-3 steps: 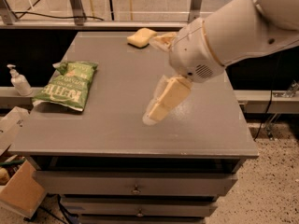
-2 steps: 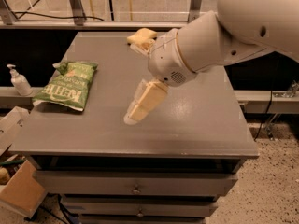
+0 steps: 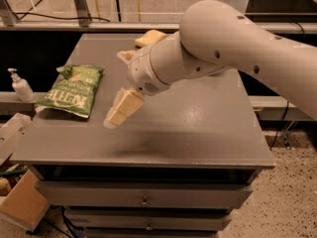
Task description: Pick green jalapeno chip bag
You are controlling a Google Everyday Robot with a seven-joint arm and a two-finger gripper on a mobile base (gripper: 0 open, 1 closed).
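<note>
The green jalapeno chip bag [image 3: 73, 90] lies flat at the left edge of the grey table [image 3: 198, 128], with big white lettering near its front end. My gripper [image 3: 119, 114] hangs above the table's middle left, to the right of the bag and a short gap from it. Its pale fingers point down and to the left. My white arm crosses in from the upper right.
A yellow sponge-like thing [image 3: 150, 36] lies at the table's back edge. A small soap bottle [image 3: 21, 86] stands on a ledge left of the table. Drawers run below the front edge. Cardboard [image 3: 20, 205] lies on the floor at lower left.
My gripper and arm have moved left across the table, closer to the green bag. The bag has not moved.
</note>
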